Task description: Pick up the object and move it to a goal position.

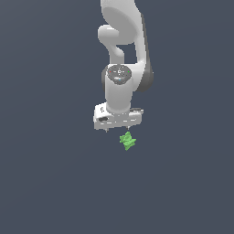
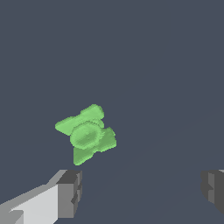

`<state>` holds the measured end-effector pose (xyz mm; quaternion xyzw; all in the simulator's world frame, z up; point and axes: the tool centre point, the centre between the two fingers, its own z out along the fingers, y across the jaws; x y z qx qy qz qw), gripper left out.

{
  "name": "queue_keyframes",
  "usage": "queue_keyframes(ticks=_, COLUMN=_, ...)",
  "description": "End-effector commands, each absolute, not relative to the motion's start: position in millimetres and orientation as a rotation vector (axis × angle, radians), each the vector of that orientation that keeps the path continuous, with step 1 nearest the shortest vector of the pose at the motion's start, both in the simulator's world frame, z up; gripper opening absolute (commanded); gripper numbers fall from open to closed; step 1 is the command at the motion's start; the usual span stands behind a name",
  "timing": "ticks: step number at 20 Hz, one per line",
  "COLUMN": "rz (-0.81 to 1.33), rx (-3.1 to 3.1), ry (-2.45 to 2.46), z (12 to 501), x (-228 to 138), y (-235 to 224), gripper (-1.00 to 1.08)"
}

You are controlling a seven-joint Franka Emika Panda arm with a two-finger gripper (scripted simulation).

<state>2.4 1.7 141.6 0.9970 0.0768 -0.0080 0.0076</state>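
Plain dark grey ground fills both views. On it lies the green object (image 2: pixel 86 134), just ahead of the gripper (image 2: pixel 141 188) and outside the gap between its spread fingers (image 2: pixel 70 192), which hold nothing. Step: approach. Next: centre the gripper over the object, descend, close.

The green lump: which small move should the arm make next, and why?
Probably shift sideways until the jaws straddle the green lump, then descend. In the wrist view the open gripper has one finger near the lump, which lies off the gap's middle, not between the fingers.
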Motion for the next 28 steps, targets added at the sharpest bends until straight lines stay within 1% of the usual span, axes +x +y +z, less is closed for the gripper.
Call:
queue_keyframes(ticks=1, rz=-0.024, rx=3.109, ry=0.330, z=135.1, x=3.6, y=8.1, gripper=1.00)
queue_keyframes(ticks=9, rz=-0.013, rx=3.055, ry=0.695, z=109.4, x=7.4, y=35.1, gripper=1.00)
queue_keyframes(ticks=15, rz=-0.005, rx=3.012, ry=0.880, z=96.5, x=8.5, y=49.6, gripper=1.00)
queue_keyframes(ticks=28, rz=-0.001, rx=2.991, ry=0.961, z=84.5, x=8.5, y=56.3, gripper=1.00)
